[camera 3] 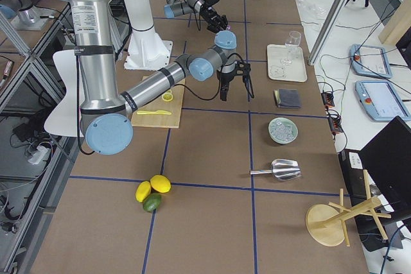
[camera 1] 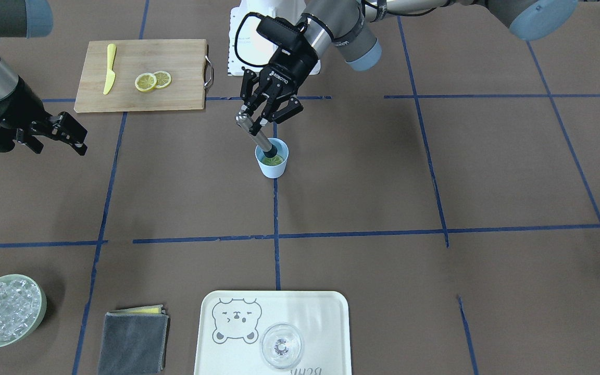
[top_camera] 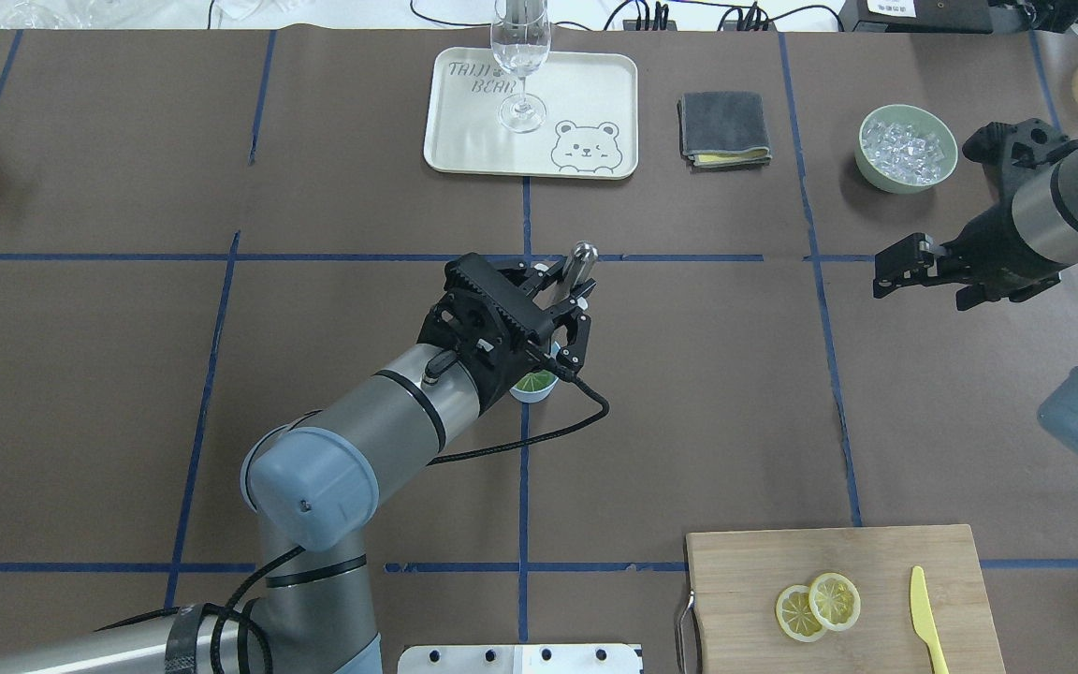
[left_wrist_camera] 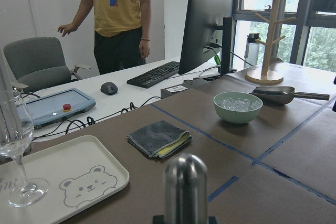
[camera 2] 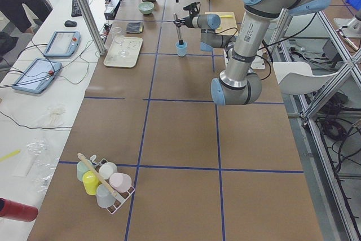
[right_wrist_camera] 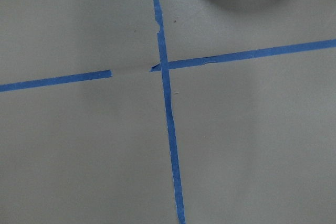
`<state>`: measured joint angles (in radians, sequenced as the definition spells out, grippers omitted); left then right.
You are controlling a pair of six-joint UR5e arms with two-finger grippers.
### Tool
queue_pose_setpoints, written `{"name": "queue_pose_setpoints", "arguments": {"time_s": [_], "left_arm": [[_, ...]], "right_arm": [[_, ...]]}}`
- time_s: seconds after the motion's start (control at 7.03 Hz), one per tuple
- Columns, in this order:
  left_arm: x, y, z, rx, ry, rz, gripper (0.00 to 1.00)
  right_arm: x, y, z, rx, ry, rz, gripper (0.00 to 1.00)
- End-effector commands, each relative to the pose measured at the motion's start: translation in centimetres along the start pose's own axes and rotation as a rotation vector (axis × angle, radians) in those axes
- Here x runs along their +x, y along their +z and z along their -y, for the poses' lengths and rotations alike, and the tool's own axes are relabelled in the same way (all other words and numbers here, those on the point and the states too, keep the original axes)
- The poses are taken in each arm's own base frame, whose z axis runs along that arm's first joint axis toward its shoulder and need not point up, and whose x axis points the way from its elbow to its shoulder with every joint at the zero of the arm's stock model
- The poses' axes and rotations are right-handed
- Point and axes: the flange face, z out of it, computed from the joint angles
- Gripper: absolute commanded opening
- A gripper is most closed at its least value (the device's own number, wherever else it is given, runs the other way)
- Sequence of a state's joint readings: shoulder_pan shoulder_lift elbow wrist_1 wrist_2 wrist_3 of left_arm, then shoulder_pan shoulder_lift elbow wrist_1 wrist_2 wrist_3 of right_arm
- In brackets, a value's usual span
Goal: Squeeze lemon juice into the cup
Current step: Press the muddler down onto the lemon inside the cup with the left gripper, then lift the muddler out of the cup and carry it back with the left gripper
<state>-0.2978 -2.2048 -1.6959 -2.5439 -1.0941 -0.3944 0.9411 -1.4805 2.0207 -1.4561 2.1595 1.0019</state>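
The light-blue cup (camera 1: pixel 273 167) stands at the table's middle; something yellow-green lies inside it, and I cannot tell what. My left gripper (camera 1: pixel 258 122) is shut on a metal muddler (camera 1: pixel 257 136) whose dark end is down in the cup. From overhead the gripper (top_camera: pixel 565 314) covers most of the cup (top_camera: pixel 533 391). Two lemon slices (camera 1: pixel 146 82) (camera 1: pixel 162 79) overlap on the wooden cutting board (camera 1: pixel 175 99). My right gripper (camera 1: pixel 59 145) hovers open and empty over bare table, far from the cup and near the board.
A yellow knife (camera 1: pixel 109 69) lies on the board. A cream bear tray (camera 1: pixel 237 307) holds a clear glass (camera 1: pixel 281 346). A grey cloth (camera 1: pixel 132 341) and a pale-green bowl of ice (camera 1: pixel 39 312) sit along the far edge.
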Motion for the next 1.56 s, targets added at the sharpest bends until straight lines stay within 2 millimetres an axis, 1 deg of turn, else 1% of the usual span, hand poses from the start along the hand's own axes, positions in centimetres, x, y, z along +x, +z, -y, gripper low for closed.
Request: {"name": "queue_pose_setpoints", "arguments": {"time_s": [0.0,0.28,0.43,0.57,0.71,0.85,1.0,1.14,1.28,1.42], "left_arm": [[-1.2,-0.9,3.9,-0.036,0.035,-0.017,0.0],[-3.7,-1.0,5.8,-0.011,0.005,0.02,0.0],[-7.1,0.0,6.5,-0.085,0.022,0.035,0.0],[-11.4,0.7,7.7,-0.236,0.043,0.001,0.0],[-14.3,0.4,7.8,-0.327,0.035,-0.04,0.0],[-17.6,-0.3,7.4,-0.368,0.028,0.016,0.0],[-23.1,-2.3,4.6,-0.488,-0.103,0.067,0.0],[-26.3,-3.1,3.9,-0.632,-0.268,0.052,0.0],[-28.7,-4.0,2.4,-0.706,-0.391,0.157,0.0],[-30.9,-6.3,-1.6,-0.845,-0.445,0.262,0.0]], "right_arm": [[0.1,-0.2,-0.2,0.0,0.002,0.002,1.0],[0.1,-0.2,-0.2,-0.001,0.003,0.001,1.0],[0.1,-0.5,-0.4,0.003,0.005,0.005,1.0],[0.3,-1.1,-1.1,0.005,0.009,0.011,1.0],[1.1,-1.5,-1.9,0.003,0.012,0.008,1.0],[1.2,-1.4,-1.8,0.002,0.012,0.005,1.0],[1.2,-1.4,-1.8,0.003,0.014,0.005,1.0],[1.2,-1.4,-1.8,0.003,0.014,0.005,1.0],[1.2,-1.4,-1.8,0.002,0.015,0.004,1.0],[1.4,-1.2,-1.8,0.0,0.016,0.0,1.0]]}}
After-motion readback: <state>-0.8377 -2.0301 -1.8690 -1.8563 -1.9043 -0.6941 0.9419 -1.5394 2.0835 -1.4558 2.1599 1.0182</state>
